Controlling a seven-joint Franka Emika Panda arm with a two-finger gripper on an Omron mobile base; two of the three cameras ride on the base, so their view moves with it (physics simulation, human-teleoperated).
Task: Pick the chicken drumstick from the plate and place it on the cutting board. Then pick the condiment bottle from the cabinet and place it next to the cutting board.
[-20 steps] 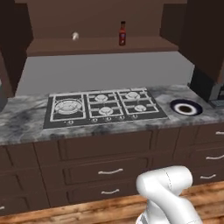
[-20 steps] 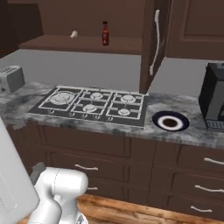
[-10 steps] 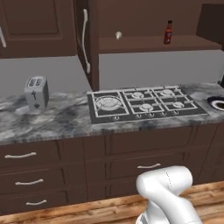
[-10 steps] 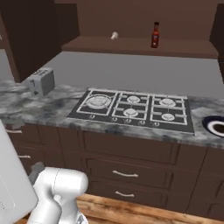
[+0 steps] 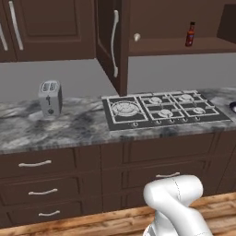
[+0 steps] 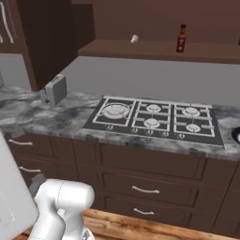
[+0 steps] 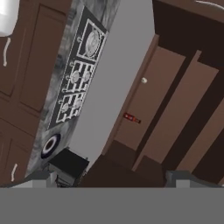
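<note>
The condiment bottle (image 5: 189,33) (image 6: 181,38) (image 7: 131,118) stands on the open shelf of the cabinet (image 5: 175,47) (image 6: 154,48), whose door (image 5: 110,44) hangs open with its curved silver handle. The plate (image 7: 50,145) lies on the counter past the stove; just its edge (image 5: 233,107) (image 6: 236,135) shows at the right of both base views. I cannot make out the chicken drumstick on it. The cutting board is out of view. My gripper (image 7: 112,182) is open, far from the counter, with nothing between its fingertips (image 7: 43,178).
A gas stove (image 5: 161,108) (image 6: 152,119) is set in the marble counter (image 5: 69,126). A silver toaster (image 5: 50,97) (image 6: 54,90) stands to its left. A small white object (image 5: 136,37) (image 6: 134,39) rests on the shelf. A black coffee machine (image 7: 68,164) sits beyond the plate. Drawers line the front below.
The base has driven left, so the whole scene slid right in both base views. The toaster has come into view and the plate has reached the right edge.
</note>
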